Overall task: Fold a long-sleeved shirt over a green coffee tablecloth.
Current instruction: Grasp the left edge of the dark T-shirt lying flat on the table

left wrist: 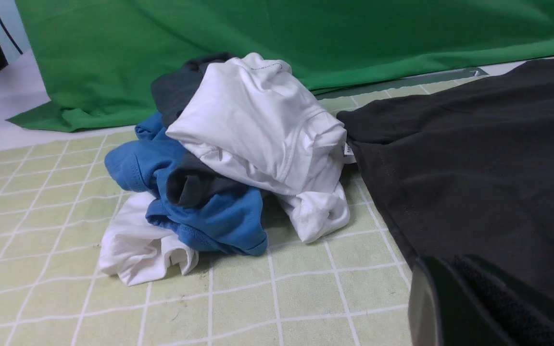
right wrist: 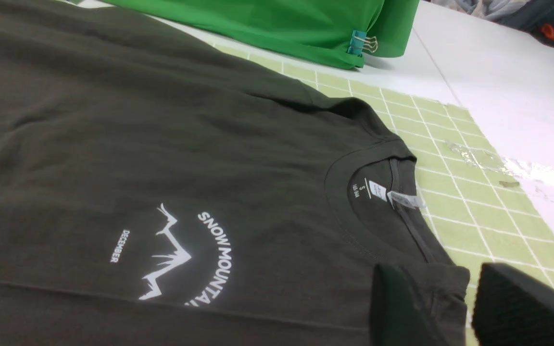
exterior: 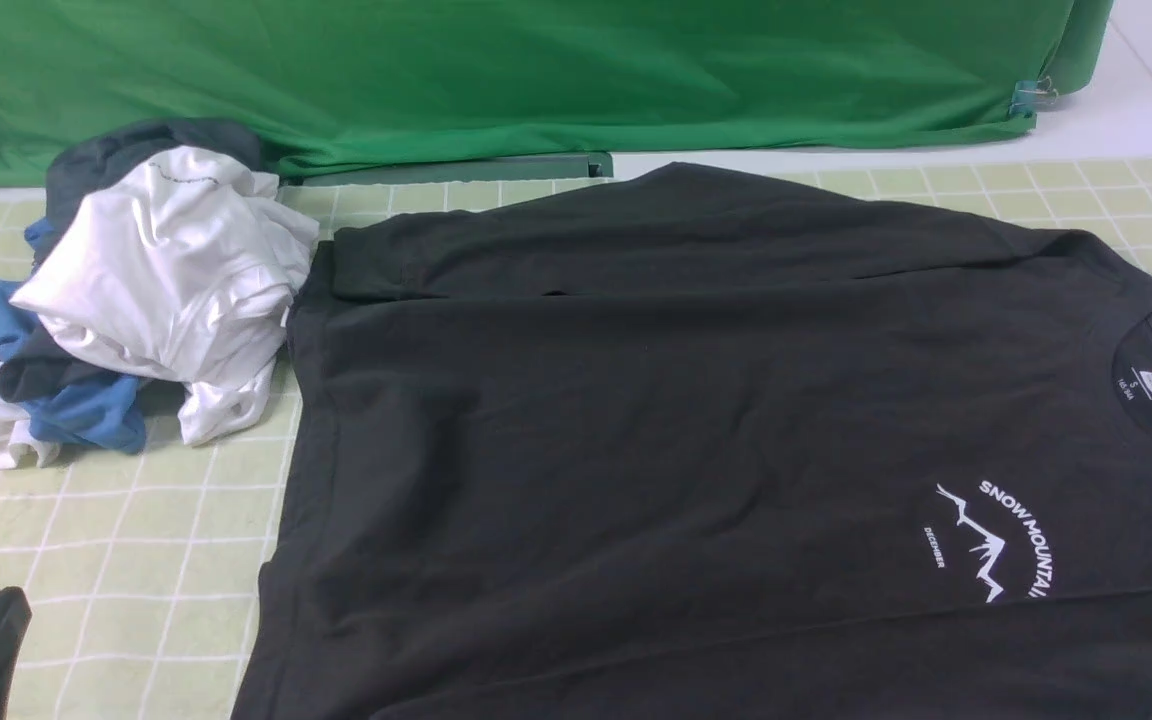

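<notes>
**Clerk:** Entry one, fingers?

**Checker:** Left gripper point(left wrist: 452, 274): two dark fingers point(left wrist: 498, 307) pressed together, with nothing seen between them. Only the tips are in frame. It is low over the tablecloth, left of the shirt's hem and apart from it. Right gripper point(right wrist: 438, 288): two black fingers point(right wrist: 522, 312) standing apart, with the shirt's shoulder edge showing in the gap. Whether they touch it cannot be told. This gripper shows in its wrist view only.

**Clerk:** Main article?

**Checker:** One black-charcoal cotton long-sleeved shirt point(exterior: 636, 400), lying flat, front up, collar to the right. The far sleeve is folded across the body. The near edge and the right shoulder are cut off by the front view. The white peak print point(exterior: 996, 545) reads "SNOW MOUNTAI", its end lost at a crease. The small white neck label point(right wrist: 378, 191) is too fine to read.

**Clerk:** Lying on?

**Checker:** One wide pale yellow-green tablecloth point(exterior: 136, 540) with a white grid. It carries the shirt and one heap of crumpled garments point(exterior: 156, 290) in white, blue and dark grey. The heap is bundled, so the pieces cannot be counted. It touches the shirt's far hem corner.

**Clerk:** Surroundings?

**Checker:** One plain vivid green fabric backdrop point(exterior: 536, 70) along the far side. One teal binder clip point(right wrist: 356, 42) on its right corner. A strip of clear tape point(right wrist: 498, 166) on the tablecloth's right edge. White tabletop point(right wrist: 498, 72) beyond.
</notes>
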Robot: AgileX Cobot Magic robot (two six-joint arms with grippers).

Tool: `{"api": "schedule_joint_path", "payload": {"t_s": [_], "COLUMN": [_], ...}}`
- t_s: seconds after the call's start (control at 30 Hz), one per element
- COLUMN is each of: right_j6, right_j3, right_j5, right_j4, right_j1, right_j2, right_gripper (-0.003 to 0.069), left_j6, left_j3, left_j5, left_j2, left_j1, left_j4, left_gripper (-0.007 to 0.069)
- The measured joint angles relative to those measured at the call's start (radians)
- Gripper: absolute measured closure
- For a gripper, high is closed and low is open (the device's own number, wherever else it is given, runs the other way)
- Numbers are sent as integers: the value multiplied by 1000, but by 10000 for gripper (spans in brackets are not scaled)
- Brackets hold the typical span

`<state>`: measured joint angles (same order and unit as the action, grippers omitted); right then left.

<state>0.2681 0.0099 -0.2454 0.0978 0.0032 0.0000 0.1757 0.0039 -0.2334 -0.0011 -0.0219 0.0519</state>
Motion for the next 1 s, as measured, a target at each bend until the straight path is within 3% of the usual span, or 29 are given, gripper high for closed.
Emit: {"api": "schedule_joint_path", "payload": {"t_s": [0.8,1.0], "right_j6": [0,0], "right_j3": [0,0], "right_j5": [0,0], "right_j4": [0,0], "right_j1": [0,0], "right_j2": [0,0], "right_gripper": [417,418], "left_j6": [-1,-78], "left_j3": [0,0], "left_j5": [25,218], "left_j2": [0,0], "left_j1": [0,0], "left_j4": [-5,282], "left_gripper": [607,607]}}
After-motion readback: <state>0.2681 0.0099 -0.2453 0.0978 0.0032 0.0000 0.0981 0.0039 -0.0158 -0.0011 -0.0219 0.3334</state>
